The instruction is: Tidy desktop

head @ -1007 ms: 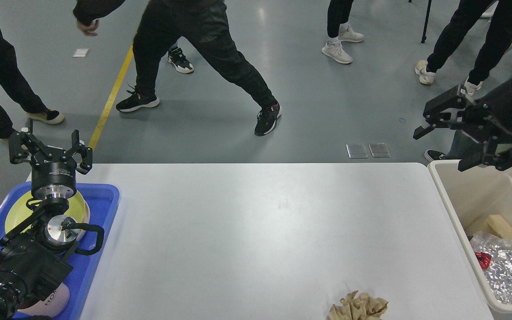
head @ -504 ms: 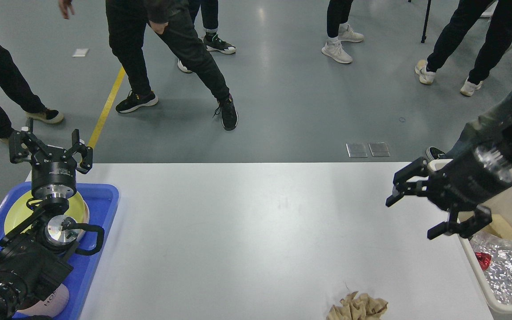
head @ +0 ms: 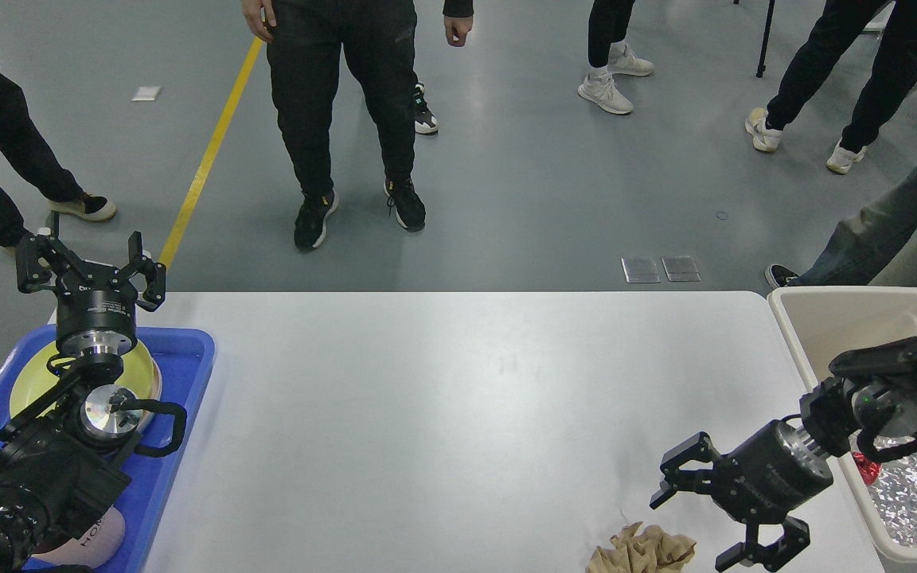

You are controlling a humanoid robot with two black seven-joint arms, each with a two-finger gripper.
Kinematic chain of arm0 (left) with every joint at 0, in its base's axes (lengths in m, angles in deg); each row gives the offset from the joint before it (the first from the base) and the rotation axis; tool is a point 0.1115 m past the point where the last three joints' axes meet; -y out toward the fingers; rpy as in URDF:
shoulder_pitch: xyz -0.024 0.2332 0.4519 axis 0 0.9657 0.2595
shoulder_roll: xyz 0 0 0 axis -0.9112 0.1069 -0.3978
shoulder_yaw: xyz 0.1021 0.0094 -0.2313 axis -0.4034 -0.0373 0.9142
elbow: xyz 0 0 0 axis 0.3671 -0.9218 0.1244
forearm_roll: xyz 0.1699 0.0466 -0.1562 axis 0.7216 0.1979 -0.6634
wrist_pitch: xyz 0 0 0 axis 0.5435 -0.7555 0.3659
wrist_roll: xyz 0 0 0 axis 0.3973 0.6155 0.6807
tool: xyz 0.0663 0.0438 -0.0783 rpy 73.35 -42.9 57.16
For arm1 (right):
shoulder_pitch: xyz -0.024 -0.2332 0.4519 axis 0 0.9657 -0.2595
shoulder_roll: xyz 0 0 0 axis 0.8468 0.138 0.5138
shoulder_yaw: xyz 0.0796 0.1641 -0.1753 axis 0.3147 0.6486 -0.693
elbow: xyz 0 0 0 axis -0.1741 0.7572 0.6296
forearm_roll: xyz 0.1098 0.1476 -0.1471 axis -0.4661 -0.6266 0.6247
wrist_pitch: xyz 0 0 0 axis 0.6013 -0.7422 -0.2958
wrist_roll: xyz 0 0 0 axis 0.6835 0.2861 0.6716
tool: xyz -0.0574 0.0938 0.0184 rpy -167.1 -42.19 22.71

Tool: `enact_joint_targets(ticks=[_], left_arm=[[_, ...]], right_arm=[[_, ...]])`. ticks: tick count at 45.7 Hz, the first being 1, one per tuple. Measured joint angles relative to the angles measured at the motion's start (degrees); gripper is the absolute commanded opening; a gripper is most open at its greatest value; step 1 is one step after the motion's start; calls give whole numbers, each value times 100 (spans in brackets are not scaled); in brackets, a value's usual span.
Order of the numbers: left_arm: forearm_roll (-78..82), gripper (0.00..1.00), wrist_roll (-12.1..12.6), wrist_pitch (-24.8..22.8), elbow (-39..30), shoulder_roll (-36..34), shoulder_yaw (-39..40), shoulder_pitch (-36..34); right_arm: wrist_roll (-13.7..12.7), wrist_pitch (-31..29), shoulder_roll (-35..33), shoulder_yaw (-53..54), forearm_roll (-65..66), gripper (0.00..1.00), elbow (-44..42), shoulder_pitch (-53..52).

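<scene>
Since the earlier frames, the right gripper [head: 697,509] has descended from above the beige bin [head: 825,306] to a position low over the desktop [head: 458,398], and the person in black [head: 347,103] beyond the table has stepped to face it squarely. Right gripper: fingers spread wide apart, holding nothing, pointing toward the left of the view; the crumpled brown paper [head: 643,549] lies just below and slightly left of its fingertips, apart from them, at the near edge of the desktop. Behind this gripper, to its right, stands the beige bin, which contains silvery foil wrapping [head: 908,493] and a small red item [head: 866,469]. Left gripper [head: 91,267]: fingers spread, empty, held level, pointing forward past the far left corner of the desktop; directly beneath its wrist sits the blue tray [head: 188,358] carrying a yellow-green plate [head: 136,374]. Desktop: the white surface extends between the two grippers, bare across its middle, with the tray at its left end.
</scene>
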Motion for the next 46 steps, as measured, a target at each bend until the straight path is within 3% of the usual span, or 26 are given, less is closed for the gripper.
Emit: enact_joint_targets(ticks=[16,46], left_arm=[[0,96,0,0,0,0,0,2],[0,96,0,0,0,1,0,2]], right_arm=[[0,0,57,663,-9,100,-397,643],[6,108,196,725,-49,100,-831,1052]])
